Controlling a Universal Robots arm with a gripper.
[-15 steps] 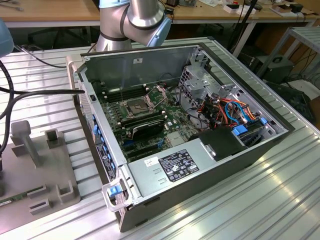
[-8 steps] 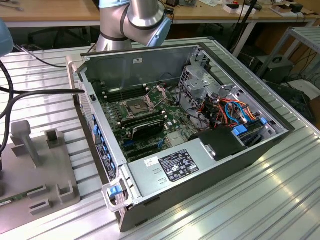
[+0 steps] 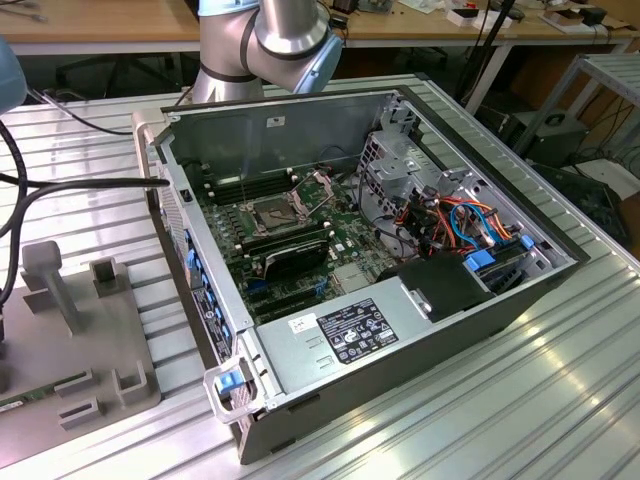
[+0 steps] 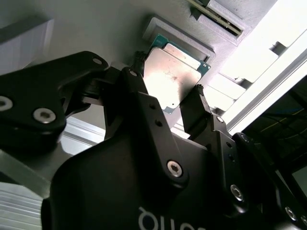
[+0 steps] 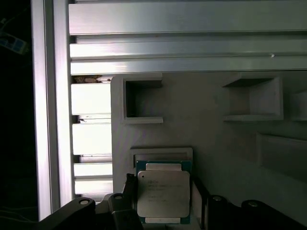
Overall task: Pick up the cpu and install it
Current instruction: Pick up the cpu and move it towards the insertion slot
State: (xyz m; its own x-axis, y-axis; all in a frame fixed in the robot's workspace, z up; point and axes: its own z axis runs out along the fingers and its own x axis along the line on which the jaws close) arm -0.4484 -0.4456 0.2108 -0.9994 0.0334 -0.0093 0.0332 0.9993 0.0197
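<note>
The cpu [image 5: 163,194], a flat square chip with a dull silver top and a green rim, lies at its shallow holder on the grey fixture plate [image 5: 211,129]. In both wrist views my gripper [image 5: 163,199] straddles it. The two black fingers [image 4: 139,72] sit tight against opposite edges of the cpu [image 4: 172,76], so the gripper [image 4: 169,75] is shut on it. I cannot tell whether the chip has left the holder. In the exterior view the dark square socket [image 3: 278,212] with its raised metal frame sits on the motherboard inside the open computer case [image 3: 400,330].
The grey fixture plate [image 3: 70,340] with upright posts and pockets lies at the exterior view's left, beside the case. The arm's base [image 3: 270,40] stands behind the case. Memory sticks [image 3: 285,245], cables [image 3: 450,215] and a drive cage crowd the case. Ribbed aluminium table [image 3: 560,400] surrounds everything.
</note>
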